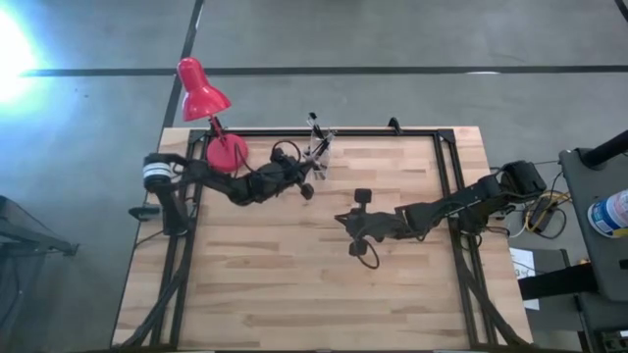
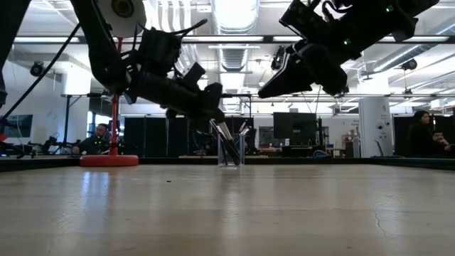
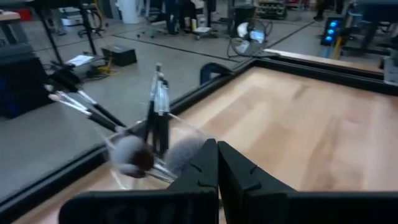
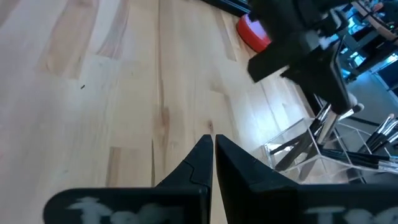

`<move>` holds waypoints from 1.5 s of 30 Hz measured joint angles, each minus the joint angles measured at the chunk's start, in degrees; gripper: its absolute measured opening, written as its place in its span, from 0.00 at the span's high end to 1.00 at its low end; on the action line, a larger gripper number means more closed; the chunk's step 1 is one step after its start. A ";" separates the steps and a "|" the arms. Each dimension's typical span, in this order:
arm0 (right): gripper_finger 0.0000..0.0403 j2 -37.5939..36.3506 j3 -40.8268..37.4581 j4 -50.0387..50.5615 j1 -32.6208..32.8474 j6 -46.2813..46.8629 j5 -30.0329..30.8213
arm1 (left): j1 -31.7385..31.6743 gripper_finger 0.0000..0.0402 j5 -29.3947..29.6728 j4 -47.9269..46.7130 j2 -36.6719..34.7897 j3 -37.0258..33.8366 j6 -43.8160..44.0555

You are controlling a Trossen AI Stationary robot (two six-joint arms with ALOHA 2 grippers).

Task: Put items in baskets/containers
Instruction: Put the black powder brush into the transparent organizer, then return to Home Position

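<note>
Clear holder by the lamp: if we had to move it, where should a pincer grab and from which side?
Probably low on the clear holder's walls, below the brushes, coming in level from the open table side. The brushes fan out above the rim, so a top-down grab would likely hit them. The left pincer is closest; the right pincer hangs mid-table.

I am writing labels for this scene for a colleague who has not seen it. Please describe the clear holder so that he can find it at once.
Start at the red desk lamp on the wooden table's far edge. Beside its round base, near the middle of that edge, stands the clear holder, close to the left gripper. It is the only transparent thing there, and thin dark brushes stick out of its top.
</note>
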State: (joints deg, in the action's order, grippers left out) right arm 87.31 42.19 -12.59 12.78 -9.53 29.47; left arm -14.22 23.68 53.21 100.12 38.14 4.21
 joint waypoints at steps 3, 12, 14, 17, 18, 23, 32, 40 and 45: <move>0.97 0.00 -0.08 -0.01 -0.02 0.53 0.00 | -1.21 1.00 0.28 -0.33 -0.31 0.09 -0.11; 0.97 -0.02 0.18 -0.23 0.00 0.51 0.02 | -5.27 1.00 -2.00 -0.42 -0.07 0.32 1.81; 0.97 -0.02 0.18 -0.22 -0.01 0.51 0.02 | -5.36 1.00 -2.48 -0.30 -0.07 0.62 1.65; 0.97 -0.02 0.16 -0.18 0.00 0.51 0.01 | -5.38 1.00 -3.35 -0.30 -0.08 0.84 1.45; 0.97 -0.03 0.16 -0.17 0.00 0.53 0.02 | -5.38 1.00 -3.53 -0.43 -0.24 0.84 1.34; 0.97 -0.33 0.16 -0.06 0.00 0.32 -0.04 | -5.20 1.00 -5.63 -0.74 -3.27 0.04 1.42; 0.97 -1.46 -0.60 -0.22 -2.95 -4.03 -10.96 | -3.93 1.00 -11.90 -1.66 -14.37 -8.44 0.28; 0.97 -6.32 -5.31 -7.42 -12.76 -6.42 -26.05 | -4.05 1.00 -18.25 -1.92 -24.63 -17.80 -1.88; 0.97 -10.97 -12.61 -18.52 -19.43 -7.17 -36.46 | -4.54 1.00 -24.29 -2.78 -29.35 -21.86 -3.49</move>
State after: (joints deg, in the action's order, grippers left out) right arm 76.34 29.58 -31.11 -6.66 -16.70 -6.99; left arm -18.75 -0.62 50.43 70.76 16.28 0.72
